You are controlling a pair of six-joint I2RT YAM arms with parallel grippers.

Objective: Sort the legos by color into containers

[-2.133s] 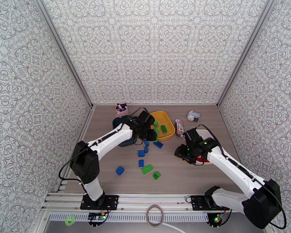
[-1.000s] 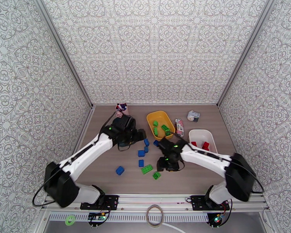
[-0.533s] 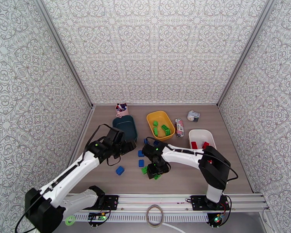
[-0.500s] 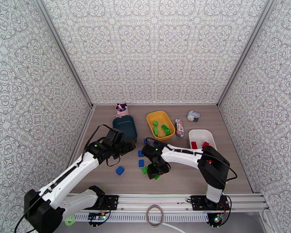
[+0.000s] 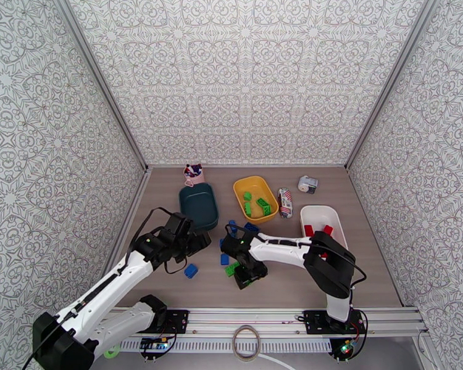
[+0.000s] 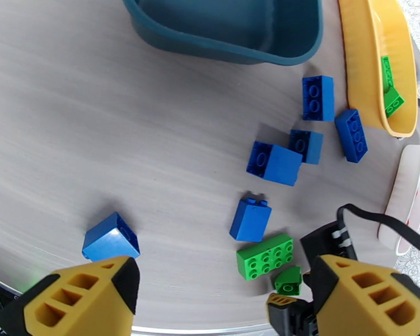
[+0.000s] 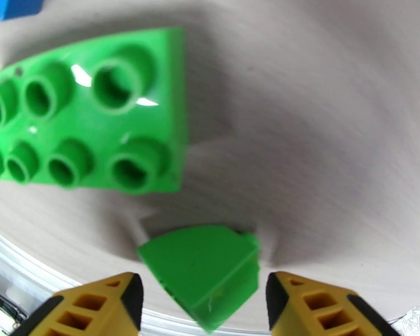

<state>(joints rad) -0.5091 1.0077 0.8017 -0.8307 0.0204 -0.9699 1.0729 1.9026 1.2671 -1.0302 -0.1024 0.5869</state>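
Note:
Loose legos lie mid-table: several blue ones (image 5: pixel 225 259) (image 6: pixel 274 163), a long green brick (image 5: pixel 233 268) (image 7: pixel 87 135) and a small green brick (image 5: pixel 244 282) (image 7: pixel 201 273). My right gripper (image 5: pixel 247 274) (image 7: pixel 201 309) is low over the table, open, its fingers closely flanking the small green brick. My left gripper (image 5: pixel 196 243) (image 6: pixel 218 301) hangs open and empty above the table, near a lone blue brick (image 5: pixel 191 271) (image 6: pixel 110 237). The teal container (image 5: pixel 199 205) (image 6: pixel 227 23) looks empty. The yellow container (image 5: pixel 241 187) (image 6: pixel 372 63) holds green bricks; the white container (image 5: pixel 321 212) holds red ones.
A pink-and-navy toy (image 5: pixel 194 172) sits behind the teal bin. A patterned packet (image 5: pixel 285 202) lies between the yellow and white bins, and a small white-grey gadget (image 5: pixel 307 184) stands at the back right. Patterned walls enclose the table.
My right arm swung left from the white bin to the green bricks and came down around the small one. My left arm drew back from the bins toward the near left.

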